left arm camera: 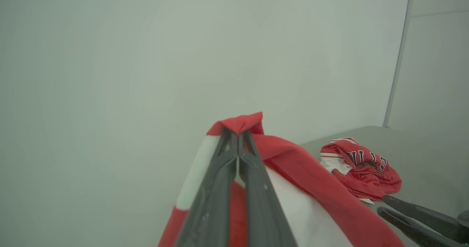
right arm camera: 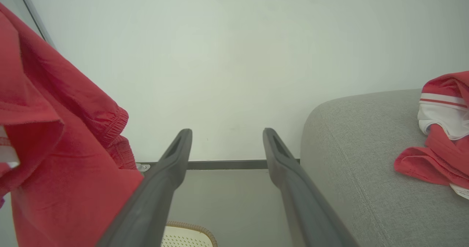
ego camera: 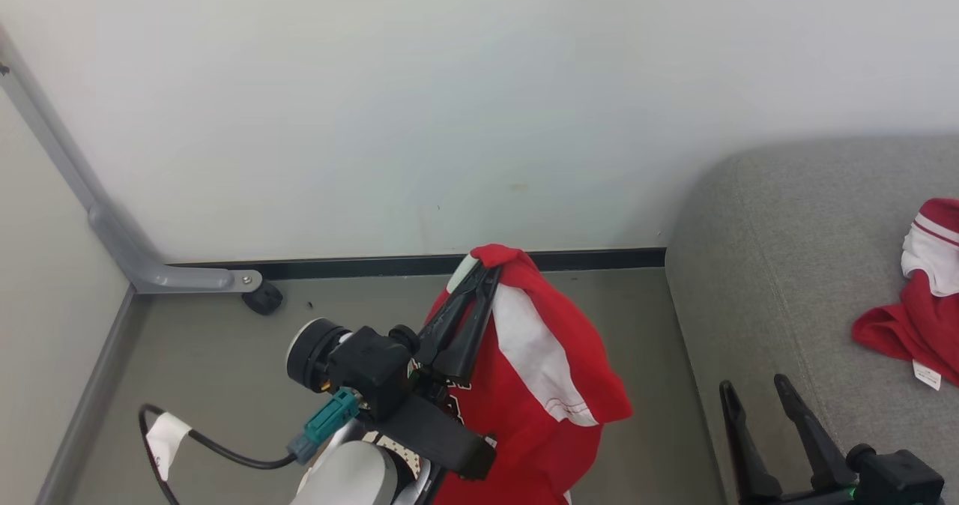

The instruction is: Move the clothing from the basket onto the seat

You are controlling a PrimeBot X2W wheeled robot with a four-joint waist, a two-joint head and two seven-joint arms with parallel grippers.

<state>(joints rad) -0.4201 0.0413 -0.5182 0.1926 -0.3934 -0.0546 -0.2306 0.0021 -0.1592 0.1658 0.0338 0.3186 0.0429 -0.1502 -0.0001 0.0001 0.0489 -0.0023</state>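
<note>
Head view, lower centre: my left claw (ego camera: 483, 271) pinched shut on a red garment (ego camera: 539, 415) that drapes down from its tips | lower right: my right claw (ego camera: 751, 382) spread wide, empty, beside the grey seat (ego camera: 787, 265) | right edge: second red garment (ego camera: 918, 325) lying on the seat | right wrist view, bottom edge: basket (right arm camera: 190, 227) rim.

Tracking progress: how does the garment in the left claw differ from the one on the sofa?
The held garment hangs from the shut left claw; the sofa garment lies on the seat, untouched. The held one drapes long, the other is crumpled. Both are red with white trim.
</note>
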